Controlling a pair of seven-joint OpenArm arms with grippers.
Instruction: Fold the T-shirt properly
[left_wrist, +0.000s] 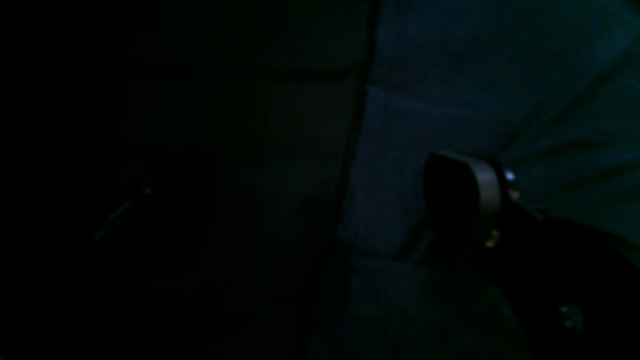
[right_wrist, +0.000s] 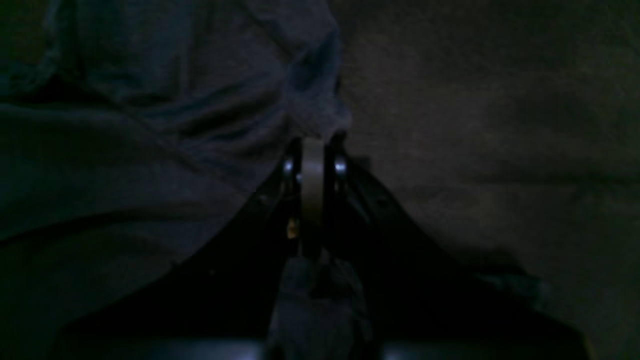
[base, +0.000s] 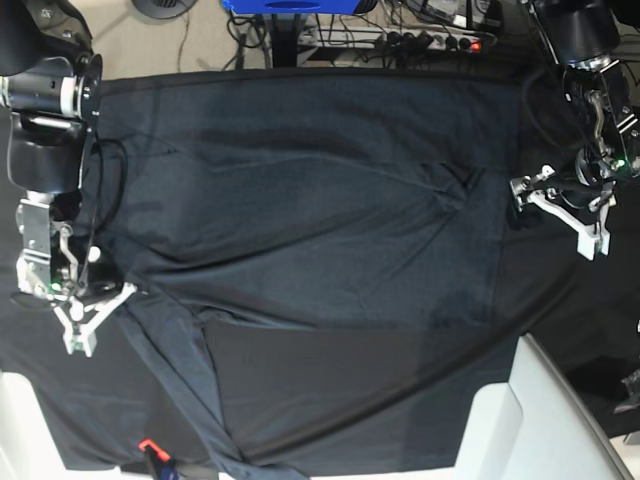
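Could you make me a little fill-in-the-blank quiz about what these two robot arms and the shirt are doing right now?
1. The right end effector is pinched ____ on a fold of the T-shirt.
2. The left end effector has its jaws spread ____.
3. The T-shirt lies on a ____ tablecloth.
4. In the base view, the right end effector is on the ____ side of the picture.

Missing words: shut; open; black; left

T-shirt (base: 320, 200) spread on tablecloth (base: 350, 390), right claw (base: 80, 335) at its left edge, left claw (base: 560, 215) at right edge
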